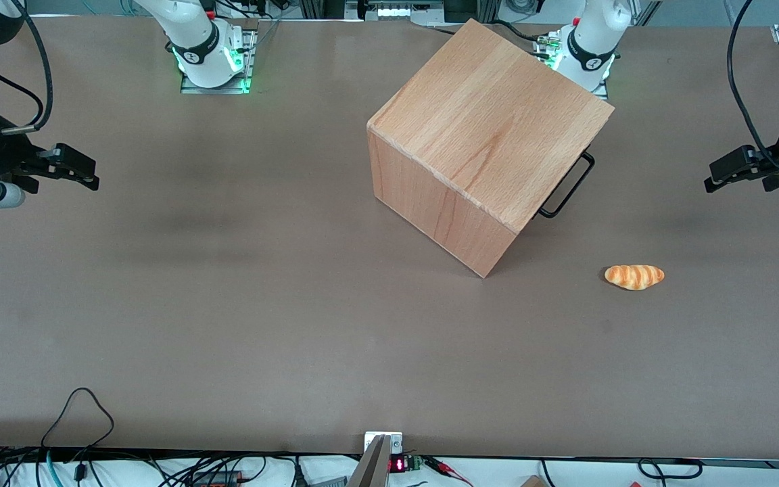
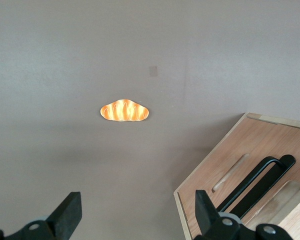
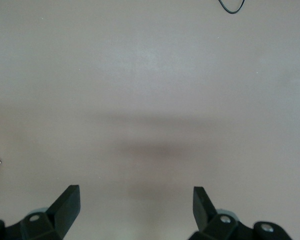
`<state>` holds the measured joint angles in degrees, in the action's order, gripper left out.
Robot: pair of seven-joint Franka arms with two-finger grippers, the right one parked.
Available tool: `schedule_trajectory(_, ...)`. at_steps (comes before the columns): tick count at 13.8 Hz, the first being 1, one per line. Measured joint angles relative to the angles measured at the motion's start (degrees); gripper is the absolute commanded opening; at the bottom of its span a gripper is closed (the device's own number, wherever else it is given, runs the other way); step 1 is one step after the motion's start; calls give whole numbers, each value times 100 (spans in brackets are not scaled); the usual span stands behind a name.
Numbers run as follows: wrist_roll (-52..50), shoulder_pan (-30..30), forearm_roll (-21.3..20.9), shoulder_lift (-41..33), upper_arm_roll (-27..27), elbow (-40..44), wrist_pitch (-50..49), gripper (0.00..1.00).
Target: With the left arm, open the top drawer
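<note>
Beech wood makes up the cube cabinet (image 1: 491, 128), which stands turned at an angle on the brown table (image 1: 227, 304), between the middle of the table and the working arm's end. Its drawer face looks toward that end, so the front view shows only the black wire handle (image 1: 569, 186) sticking out past the cabinet's edge. In the wrist view the top drawer (image 2: 225, 185) shows its flat front panel with the handle (image 2: 260, 180) lying across it. The panel looks flush with the casing, so I judge the drawer shut and the task barely begun.

The left arm's gripper (image 1: 734, 169) hangs in the air at the working arm's end of the table, well apart from the cabinet and holding nothing. Its two fingers (image 2: 70, 212) stand wide apart with bare table between them. A small bread roll (image 1: 634, 276) lies on the table nearer to the front camera than the gripper and the handle, well apart from the cabinet.

Nothing of the opening is done as far as the pictures show. What is left, by my reading: bring the gripper across to the handle, line the fingers up around the thin wire, close on it, then pull straight out along the drawer's rails. The cabinet's angle means the pull has to follow that slant
</note>
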<state>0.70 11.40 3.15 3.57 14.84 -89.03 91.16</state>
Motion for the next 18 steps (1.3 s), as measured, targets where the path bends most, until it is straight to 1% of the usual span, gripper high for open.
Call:
schedule_trajectory(12,65,2,-42,64,-10,-61,-160,100)
schedule_trajectory(15,67,25,85,193,-36,-406,-86,100)
schedule_trajectory(18,146,87,249,323,-172,-940,236,100)
